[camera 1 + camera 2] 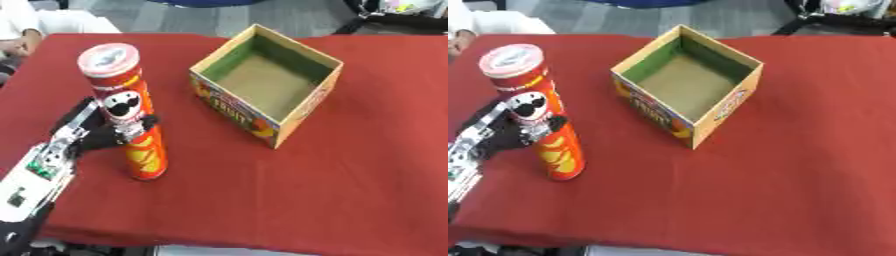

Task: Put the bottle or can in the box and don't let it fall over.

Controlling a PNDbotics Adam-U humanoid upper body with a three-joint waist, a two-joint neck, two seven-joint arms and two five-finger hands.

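From the head camera I see my left hand (83, 137) wrapped around the tall red can (129, 112). The fingers (140, 125) are curled across the front of the can about halfway up, just below the printed face, and the black palm sits against its left side. The wrist and forearm come in from the lower left corner.

The can stands upright on the desk (306, 200), on the left part of the red cloth, its base touching the surface. Its pale lid faces up toward me, and the lower half of the label shows yellow and orange. It looks slightly slanted in the view, but I cannot tell whether that is a real lean or only the camera angle.

The box (262, 82) sits to the right of the can, near it but not touching, a strip of bare red cloth between them. It is an open cardboard box turned so one corner points toward me. Its flaps are out of the way, the brown floor inside is bare, and one inner wall looks green. The outer sides carry colourful fruit printing.

My right hand shows in neither eye view.

At the far left edge, beyond the desk, a person in white clothing (52, 22) is partly visible, touching nothing on the cloth.
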